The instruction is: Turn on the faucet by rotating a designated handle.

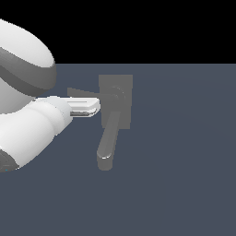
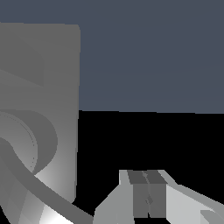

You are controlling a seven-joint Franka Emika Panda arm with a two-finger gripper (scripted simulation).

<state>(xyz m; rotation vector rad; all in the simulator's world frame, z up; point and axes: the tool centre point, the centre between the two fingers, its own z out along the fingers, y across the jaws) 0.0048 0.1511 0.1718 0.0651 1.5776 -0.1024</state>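
While I hold the arm where it is, the exterior view gives me the geometry I need: the faucet point(image 1: 116, 108) lies on the dark table point(image 1: 184, 161), its flat base plate furthest from the camera, and its thick spout point(image 1: 108, 143) runs down the picture toward the camera, ending in a shiny tip. From the round hub a thin grey bar, the handle point(image 1: 77, 93), sticks out toward the exterior view's left, so its long axis lies roughly crosswise to the spout. My claw point(image 1: 94, 106) comes in from the exterior view's left, pointing at the hub, and its tips sit just beside the handle, on the side nearer the spout; I cannot tell for sure whether they touch the bar, since grey on grey blurs the edge there. In the wrist view the base plate and hub fill one side, and the claw point(image 2: 146, 192) shows its two fingers pressed together with no gap and nothing between them, so I read it as fully closed and empty. That suits a push rather than a grasp, I judge: the handle lies just across the fingers' path, and a sweep sideways against the bar, away from the spout, should rotate it about the hub.
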